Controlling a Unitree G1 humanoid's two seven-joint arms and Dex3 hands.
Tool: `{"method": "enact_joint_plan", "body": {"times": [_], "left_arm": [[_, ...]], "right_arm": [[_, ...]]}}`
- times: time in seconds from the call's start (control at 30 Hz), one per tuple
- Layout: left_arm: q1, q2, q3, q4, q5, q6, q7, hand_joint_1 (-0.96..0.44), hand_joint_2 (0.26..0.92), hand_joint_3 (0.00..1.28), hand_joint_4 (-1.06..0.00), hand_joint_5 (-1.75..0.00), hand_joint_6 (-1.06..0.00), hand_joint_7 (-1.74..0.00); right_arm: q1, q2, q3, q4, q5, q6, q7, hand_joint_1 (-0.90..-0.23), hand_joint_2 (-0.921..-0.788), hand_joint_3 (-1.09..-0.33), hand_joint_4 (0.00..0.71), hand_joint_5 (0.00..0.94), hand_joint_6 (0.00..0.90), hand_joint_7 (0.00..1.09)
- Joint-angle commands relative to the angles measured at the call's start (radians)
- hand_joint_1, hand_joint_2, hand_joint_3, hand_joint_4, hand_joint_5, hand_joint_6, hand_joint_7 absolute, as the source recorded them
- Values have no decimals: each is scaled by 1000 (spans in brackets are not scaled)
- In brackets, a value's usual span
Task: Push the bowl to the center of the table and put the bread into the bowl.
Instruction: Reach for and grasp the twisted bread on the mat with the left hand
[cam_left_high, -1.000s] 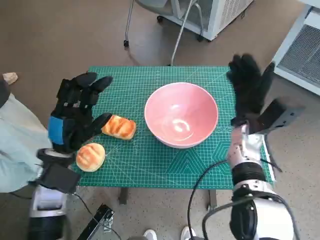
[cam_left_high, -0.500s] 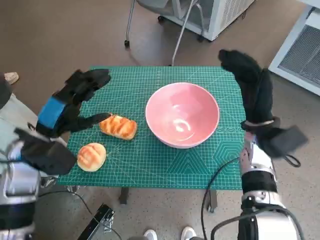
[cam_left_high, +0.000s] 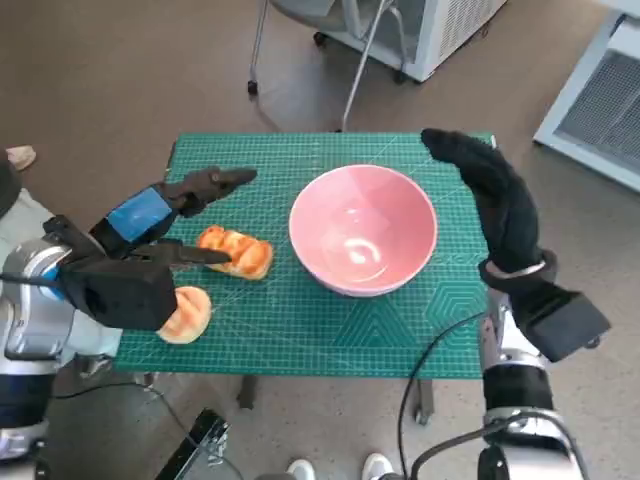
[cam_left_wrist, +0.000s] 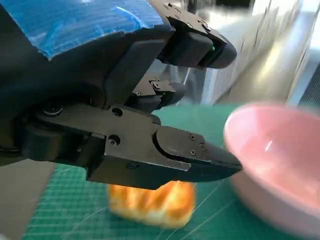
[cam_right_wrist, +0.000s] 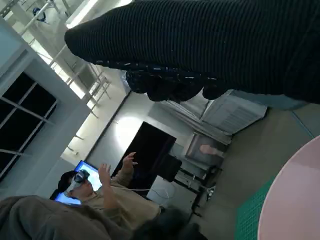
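A pink bowl (cam_left_high: 363, 228) stands empty near the middle of the green mat (cam_left_high: 300, 330). A long glazed bread (cam_left_high: 237, 251) lies left of it, and a round bun (cam_left_high: 187, 313) lies nearer the front left corner. My left hand (cam_left_high: 165, 215) hovers over the long bread with fingers spread, thumb over the loaf, holding nothing. In the left wrist view the fingers (cam_left_wrist: 165, 150) hang just above the bread (cam_left_wrist: 152, 202), with the bowl (cam_left_wrist: 280, 160) beside. My right hand (cam_left_high: 490, 195) is raised at the bowl's right side, fingers extended, empty.
The mat covers the small table, whose edges drop to brown floor. Chair legs (cam_left_high: 355, 70) and white cabinets (cam_left_high: 590, 110) stand beyond the far edge. A pale-clothed person (cam_left_high: 10, 225) is at the left; another person (cam_right_wrist: 95, 195) shows in the right wrist view.
My left hand has lowered and turned flat over the long bread. My right hand has leaned in toward the bowl's far right rim. Bowl and breads have not moved.
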Motion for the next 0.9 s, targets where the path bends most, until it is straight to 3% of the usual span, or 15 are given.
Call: {"method": "enact_joint_plan", "body": {"times": [0.03, 0.2, 0.37, 0.57, 0.9], "left_arm": [[-46, 20, -70, 38, 91, -5, -20, 121, 832, 0, -153, 0, -290, -46], [-81, 26, -142, 81, 204, -8, -19, 107, 801, 0, -149, 0, -286, -31], [-117, 17, -199, 121, 296, 13, -26, 6, 762, 1, -141, 0, -282, -19], [-144, 2, -239, 146, 363, 55, -45, -69, 753, 0, -142, -2, -289, -14], [-175, -42, -304, 255, 445, 73, 18, -94, 752, 1, -154, -4, -311, -16]], "right_arm": [[30, -2, 9, -5, 6, 26, -8, -601, -921, -759, 374, 46, 36, 847], [38, -4, 12, -20, 6, 33, -14, -590, -921, -760, 375, 45, 33, 852], [44, -6, 13, -34, 9, 45, -18, -593, -921, -761, 375, 45, 31, 855], [51, -7, 13, -46, 11, 51, -22, -597, -921, -760, 376, 44, 29, 858], [63, 0, 13, -59, 27, 65, -20, -586, -921, -757, 376, 43, 26, 860]]}}
